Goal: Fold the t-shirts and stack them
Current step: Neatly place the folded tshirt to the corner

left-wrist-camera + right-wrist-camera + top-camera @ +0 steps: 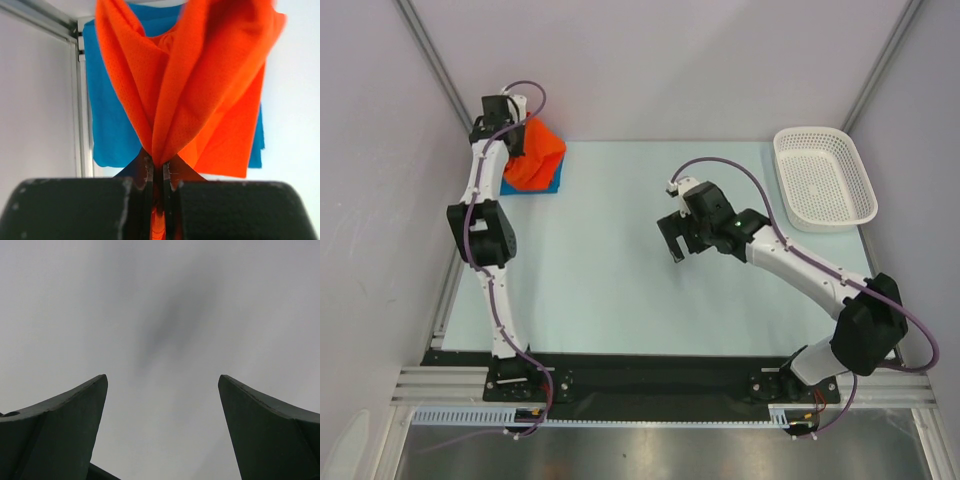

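Observation:
The orange-red t-shirt (536,155) hangs bunched at the table's far left corner, lifted over the blue t-shirt (548,184), which lies flat beneath it. My left gripper (517,143) is shut on a gathered fold of the orange-red t-shirt (200,85); in the left wrist view the cloth runs up from between the pinched jaws of the left gripper (159,167), with the blue t-shirt (112,120) spread behind it. My right gripper (675,240) hovers over the middle of the table, open and holding nothing; the right wrist view shows only bare tabletop around the right gripper (162,385).
A white perforated basket (823,177) stands at the far right corner of the pale table (610,290). A metal frame post (80,100) and side wall run close along the left of the shirts.

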